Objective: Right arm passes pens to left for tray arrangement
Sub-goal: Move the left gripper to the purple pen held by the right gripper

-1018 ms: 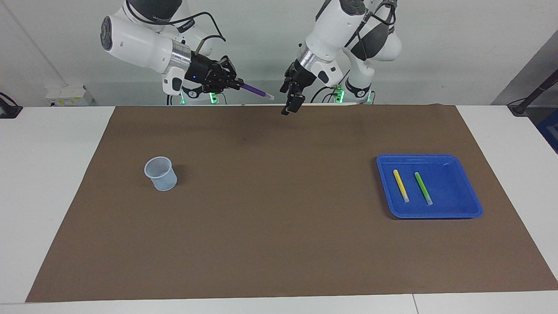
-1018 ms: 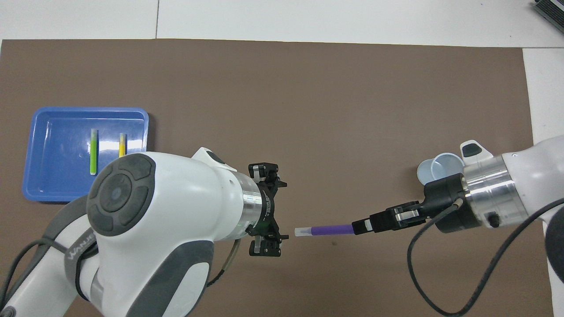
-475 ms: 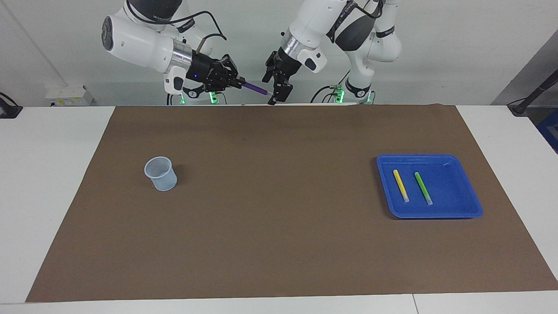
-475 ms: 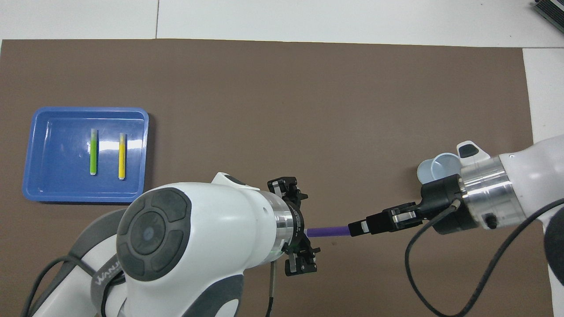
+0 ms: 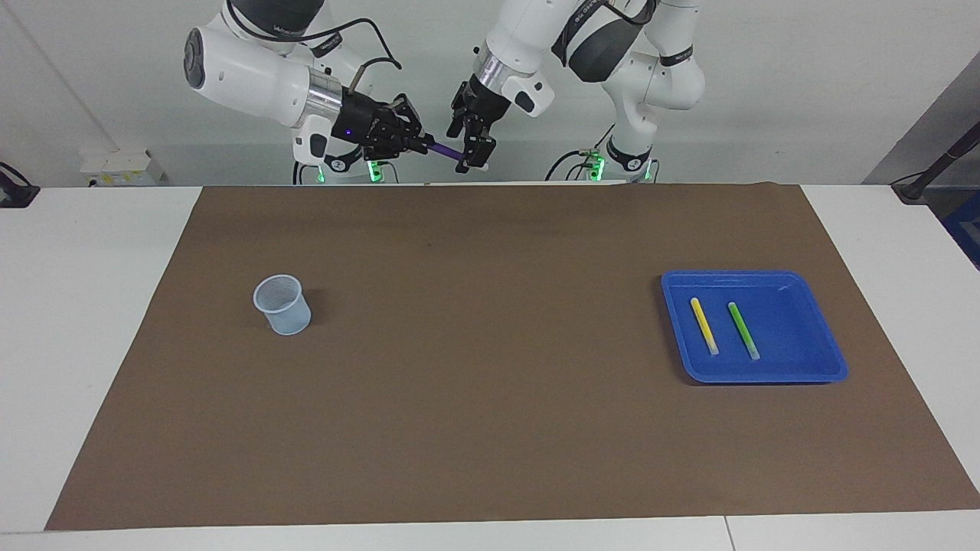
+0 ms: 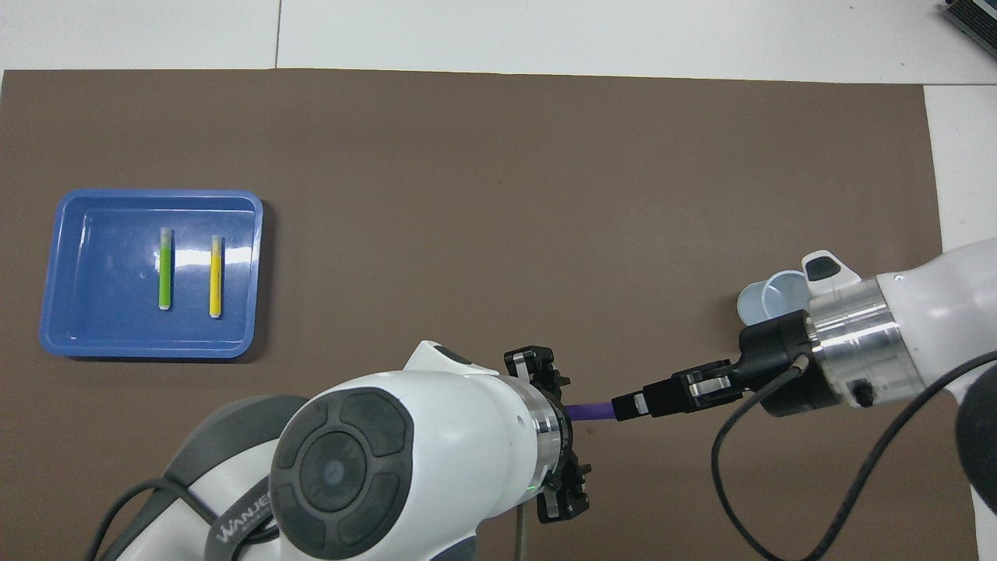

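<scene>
My right gripper is shut on the purple pen, holding it level in the air over the mat's edge by the robots. My left gripper is open, its two fingers straddling the pen's free end; in the overhead view they stand wide apart either side of the purple pen, whose pale tip is hidden. The yellow pen and green pen lie side by side in the blue tray toward the left arm's end of the table.
A small translucent pale-blue cup stands upright on the brown mat toward the right arm's end. In the overhead view the cup is partly covered by the right arm's wrist.
My left gripper has swung up and across toward the right gripper, coming around the purple pen's free end. The right gripper has stayed in place with the pen.
</scene>
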{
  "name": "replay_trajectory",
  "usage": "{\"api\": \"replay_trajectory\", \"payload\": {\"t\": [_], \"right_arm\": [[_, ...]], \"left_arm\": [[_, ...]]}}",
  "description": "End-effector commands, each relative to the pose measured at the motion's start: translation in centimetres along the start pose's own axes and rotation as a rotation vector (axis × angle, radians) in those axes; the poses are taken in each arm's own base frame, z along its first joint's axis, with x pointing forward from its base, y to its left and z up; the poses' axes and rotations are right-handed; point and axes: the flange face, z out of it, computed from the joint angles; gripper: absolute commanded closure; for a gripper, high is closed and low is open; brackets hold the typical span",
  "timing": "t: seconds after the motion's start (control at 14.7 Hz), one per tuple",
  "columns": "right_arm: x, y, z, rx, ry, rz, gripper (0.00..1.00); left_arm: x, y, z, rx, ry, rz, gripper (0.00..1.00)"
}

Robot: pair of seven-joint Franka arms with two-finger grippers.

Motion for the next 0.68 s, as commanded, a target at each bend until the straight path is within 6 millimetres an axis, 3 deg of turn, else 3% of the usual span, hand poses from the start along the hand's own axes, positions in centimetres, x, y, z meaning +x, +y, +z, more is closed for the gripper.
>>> {"api": "replay_trajectory", "payload": {"t": [0.0, 0.14, 0.41, 0.61], "right_arm": [[-0.58, -0.13, 0.08, 0.027, 0.025, -0.011, 1.00], [-0.59, -0.13, 0.09, 0.028, 0.023, -0.011, 1.00], [-0.57, -0.15, 0.08, 0.029, 0.025, -0.013, 1.00], [-0.60, -0.19, 0.16, 0.029, 0.022, -0.014, 1.00]], "left_arm": [[-0.22, -0.24, -0.10, -0.018, 0.003, -0.008, 0.20], [-0.24, -0.43, -0.04, -0.016, 0.005, -0.011, 0.26], [-0.12, -0.45, 0.13, -0.012, 0.011, -0.014, 0.61], [-0.09, -0.34, 0.13, -0.015, 0.009, -0.016, 0.97]]}}
